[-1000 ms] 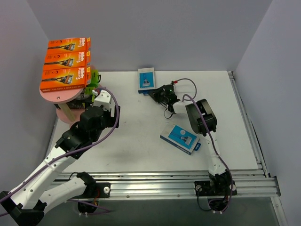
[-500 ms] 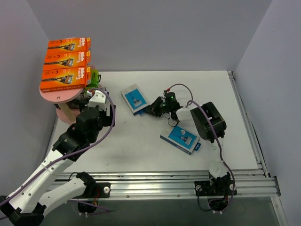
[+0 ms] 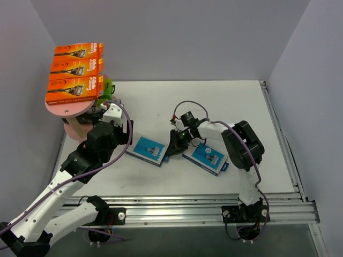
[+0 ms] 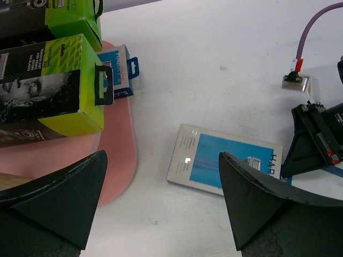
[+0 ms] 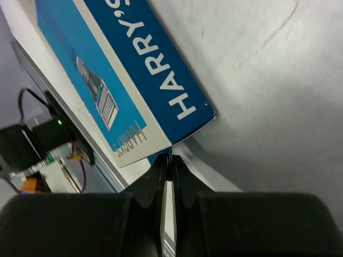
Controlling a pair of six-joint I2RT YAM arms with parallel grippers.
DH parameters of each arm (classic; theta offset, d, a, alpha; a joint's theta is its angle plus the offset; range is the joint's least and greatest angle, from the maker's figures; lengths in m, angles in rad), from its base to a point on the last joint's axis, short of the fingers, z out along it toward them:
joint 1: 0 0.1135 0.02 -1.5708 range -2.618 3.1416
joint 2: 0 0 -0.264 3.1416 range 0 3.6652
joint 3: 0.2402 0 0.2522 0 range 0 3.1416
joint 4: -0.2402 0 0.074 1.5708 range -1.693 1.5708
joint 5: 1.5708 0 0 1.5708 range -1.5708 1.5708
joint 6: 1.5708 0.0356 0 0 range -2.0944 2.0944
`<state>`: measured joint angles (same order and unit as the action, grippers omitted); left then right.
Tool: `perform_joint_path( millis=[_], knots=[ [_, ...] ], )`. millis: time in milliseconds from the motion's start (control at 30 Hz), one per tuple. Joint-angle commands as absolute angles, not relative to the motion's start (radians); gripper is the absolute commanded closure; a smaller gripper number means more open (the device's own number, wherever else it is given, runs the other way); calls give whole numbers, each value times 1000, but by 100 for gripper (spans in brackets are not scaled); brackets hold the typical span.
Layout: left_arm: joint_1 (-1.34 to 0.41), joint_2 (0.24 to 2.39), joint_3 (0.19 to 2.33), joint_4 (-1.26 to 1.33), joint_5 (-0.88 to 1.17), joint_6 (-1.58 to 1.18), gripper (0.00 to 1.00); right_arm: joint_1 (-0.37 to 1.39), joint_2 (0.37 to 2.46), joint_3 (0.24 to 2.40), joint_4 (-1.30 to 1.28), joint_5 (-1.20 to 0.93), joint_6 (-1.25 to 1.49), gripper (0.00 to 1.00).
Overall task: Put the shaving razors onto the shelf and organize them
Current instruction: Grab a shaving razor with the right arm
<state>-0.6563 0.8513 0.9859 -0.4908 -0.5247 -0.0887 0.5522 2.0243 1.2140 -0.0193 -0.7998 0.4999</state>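
Left wrist view: left gripper (image 4: 162,155) has its fingers (image 4: 53,198) spread wide, nothing between the pads.

Clutter:
- Off the left finger is the shelf (image 4: 120,155). Its pink lower board reaches to just beside that fingertip.
- On the board are two black-and-lime packs (image 4: 48,104), one behind the other. A small blue pack (image 4: 120,72) stands just beside the nearer one at the board's far edge.
- Past the right finger a white connector (image 4: 296,80) on a purple cable (image 4: 299,53) is attached to the right gripper's wrist.

Task item: the blue-and-grey pack (image 4: 225,163) lies flat on the table ahead of the open fingers. It sits closer to the right finger than the left, with its near corner hidden behind the right fingertip. It is apart from the pink board, with bare table between. No contact with the left fingers that I can see.

Right gripper (image 5: 167,163): fingers pressed almost together, pinching a thin edge at the tab end of that pack. The "HARRY'S" print runs up and left from the fingertips. In the left wrist view its black body butts against the pack's far right end, so that end is blocked.

Top external: the pack lies between the two grippers. A second blue pack (image 3: 206,157) lies flat on the other side of the right fingers, near them; can't tell if it touches. Three orange packs (image 3: 75,67) sit side by side on the shelf's top board, well apart from both sets of fingers.
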Motion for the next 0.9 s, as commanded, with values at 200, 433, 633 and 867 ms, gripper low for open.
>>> perform_joint_path(
  millis=[200, 433, 633, 867],
  knots=[
    [-661, 850, 982, -437, -497, -77, 6, 574, 1994, 1229, -245, -813, 316, 92],
    [-664, 857, 985, -440, -483, -77, 6, 568, 1912, 1253, -183, -704, 408, 58],
    [-666, 861, 986, -443, -471, -78, 6, 554, 1813, 1247, -127, -626, 501, 59],
    [-667, 850, 986, -442, -463, -81, 6, 555, 1596, 1117, -66, -516, 621, 67]
  ],
)
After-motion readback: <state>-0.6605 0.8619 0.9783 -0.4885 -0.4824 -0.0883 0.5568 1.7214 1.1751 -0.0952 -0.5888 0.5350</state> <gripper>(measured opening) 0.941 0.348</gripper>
